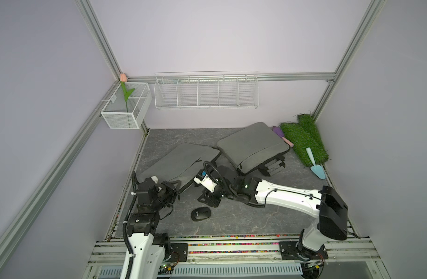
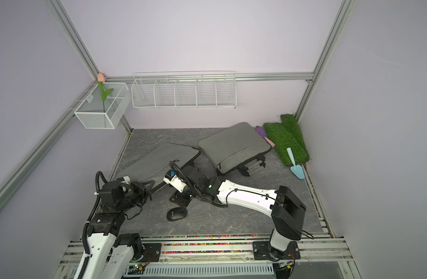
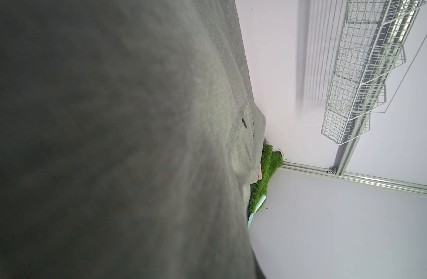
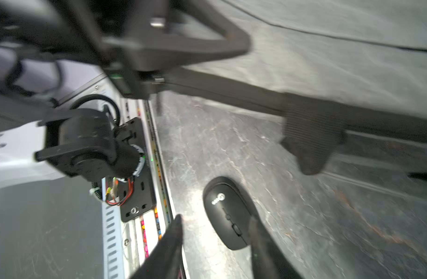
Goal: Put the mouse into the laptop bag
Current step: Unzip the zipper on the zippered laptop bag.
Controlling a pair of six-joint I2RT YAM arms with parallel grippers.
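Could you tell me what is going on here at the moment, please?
The robot is working on getting a mouse into a laptop bag. The left gripper is shut on the near edge of the grey laptop bag. The right gripper is open, its fingers apart, poised close to the black mouse, which lies on the table and is not yet gripped. A second grey bag lies farther back, untouched.

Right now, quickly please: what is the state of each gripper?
Left gripper: closed on the near edge of the laptop bag.
Right gripper: open, holding nothing, close to the mouse.
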